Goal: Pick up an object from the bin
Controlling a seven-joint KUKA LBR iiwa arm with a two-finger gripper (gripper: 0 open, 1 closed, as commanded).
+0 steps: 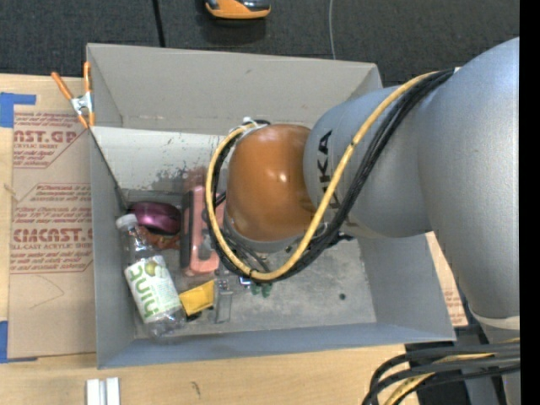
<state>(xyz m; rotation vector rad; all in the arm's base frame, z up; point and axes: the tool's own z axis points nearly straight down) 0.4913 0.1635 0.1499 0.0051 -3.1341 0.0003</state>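
Since the orange domed wrist cover (pixel 266 184) hides the jaws, I cannot tell whether they are spread or pressed together. Just left of it, at centre-left of the frame inside the grey metal bin (pixel 253 83), lies a long flat pink plastic piece (pixel 201 234). Below that, a small yellow block (pixel 196 298) sits just beside a clear plastic bottle with a green-and-white label (pixel 152 287). I judge the pink piece stiff and light, best pinched across its narrow width near mid-length. The bottle looks slippery, crushable and likely to roll.
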